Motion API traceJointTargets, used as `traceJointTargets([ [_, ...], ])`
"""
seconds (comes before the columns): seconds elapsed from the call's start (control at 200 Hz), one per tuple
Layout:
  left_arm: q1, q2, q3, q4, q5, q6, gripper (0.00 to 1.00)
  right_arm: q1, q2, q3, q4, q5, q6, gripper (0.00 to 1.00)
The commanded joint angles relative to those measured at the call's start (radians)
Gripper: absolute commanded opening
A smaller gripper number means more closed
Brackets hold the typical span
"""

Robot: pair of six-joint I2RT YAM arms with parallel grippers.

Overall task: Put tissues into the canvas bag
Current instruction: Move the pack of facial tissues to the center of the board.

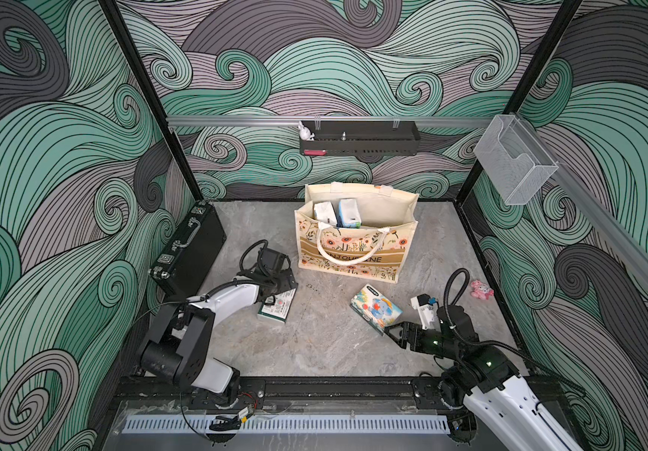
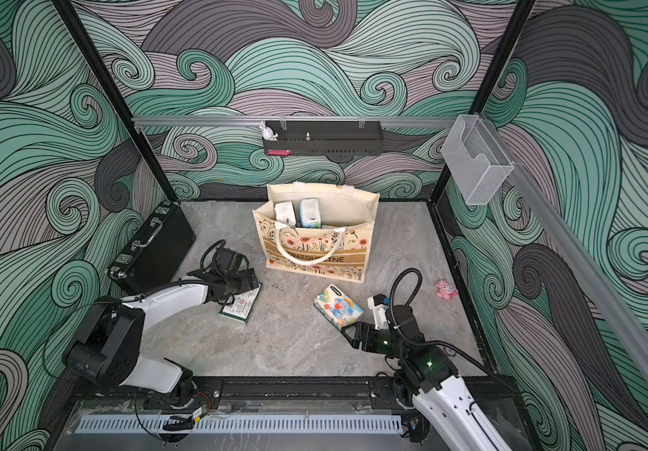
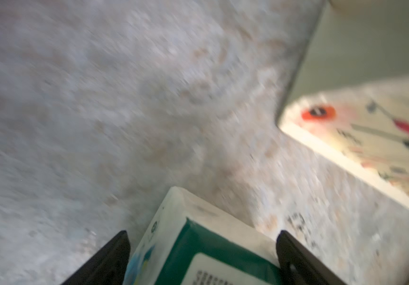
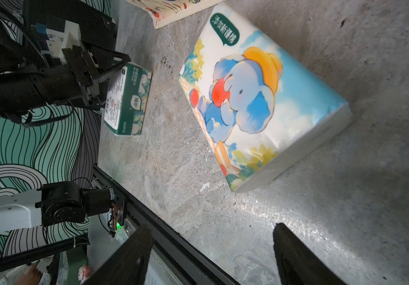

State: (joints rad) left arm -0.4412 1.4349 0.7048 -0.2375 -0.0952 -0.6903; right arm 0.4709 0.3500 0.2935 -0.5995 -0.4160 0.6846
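The cream canvas bag [image 1: 353, 250] [image 2: 314, 254] stands open at the back middle of the table. A white pack of tissues [image 1: 325, 213] and a light blue pack [image 1: 349, 213] stand inside it. A dark green-and-white pack [image 1: 275, 310] [image 3: 198, 246] lies on the table at the left. My left gripper [image 1: 281, 293] [image 3: 202, 246] is open and straddles one end of it, its fingers close against both sides. An elephant-print pack [image 1: 376, 308] [image 4: 255, 98] lies right of centre. My right gripper [image 1: 388, 332] [image 4: 213, 246] is open and empty, just short of that pack's near corner.
A black briefcase [image 1: 189, 250] leans at the left wall, behind the left arm. A small pink toy [image 1: 481, 290] lies near the right edge. A black shelf [image 1: 359, 138] hangs on the back wall. A clear bin [image 1: 513, 160] is mounted on the right rail.
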Motion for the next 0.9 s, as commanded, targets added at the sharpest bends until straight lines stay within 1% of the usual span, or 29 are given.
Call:
traceJointTargets([
  [0.0,-0.082,-0.044,-0.063,0.027,0.059,-0.081,0.92,-0.005,-0.010,0.010,-0.009,0.024,0.005,0.78],
  [0.05,-0.124,-0.037,-0.074,0.059,0.078,-0.114,0.92,-0.007,-0.013,0.004,-0.003,0.018,0.018,0.78],
  [0.14,-0.217,-0.019,-0.061,0.093,0.078,-0.164,0.92,-0.005,-0.028,-0.007,0.004,0.007,0.044,0.77],
  [0.155,-0.234,0.010,-0.056,0.100,0.078,-0.169,0.91,-0.003,-0.031,-0.009,0.003,0.006,0.047,0.78],
  [0.235,-0.319,0.065,-0.001,0.115,0.074,-0.186,0.91,-0.005,-0.050,-0.021,-0.001,-0.008,0.056,0.77],
  [0.315,-0.395,0.123,0.081,0.105,0.075,-0.164,0.92,-0.005,-0.057,-0.040,0.016,-0.055,0.063,0.77],
  [0.37,-0.430,0.156,0.130,0.112,0.083,-0.137,0.91,-0.005,-0.057,-0.053,0.042,-0.108,0.078,0.77],
  [0.5,-0.457,0.185,0.188,0.199,0.215,-0.056,0.90,-0.003,-0.069,-0.071,0.095,-0.219,0.098,0.77],
  [0.56,-0.458,0.157,0.211,0.188,0.253,-0.007,0.90,-0.002,-0.078,-0.068,0.093,-0.245,0.096,0.76],
  [0.6,-0.457,0.122,0.220,0.161,0.248,0.020,0.91,-0.002,-0.084,-0.067,0.092,-0.262,0.098,0.76],
  [0.706,-0.452,-0.001,0.219,0.020,0.128,0.051,0.95,0.006,-0.089,-0.077,0.128,-0.304,0.121,0.75],
  [0.796,-0.445,-0.124,0.203,-0.141,0.022,0.031,0.95,0.024,-0.074,-0.083,0.170,-0.310,0.137,0.75],
  [0.896,-0.440,-0.250,0.141,-0.257,-0.013,-0.028,0.95,0.056,-0.029,-0.085,0.223,-0.292,0.143,0.75],
])
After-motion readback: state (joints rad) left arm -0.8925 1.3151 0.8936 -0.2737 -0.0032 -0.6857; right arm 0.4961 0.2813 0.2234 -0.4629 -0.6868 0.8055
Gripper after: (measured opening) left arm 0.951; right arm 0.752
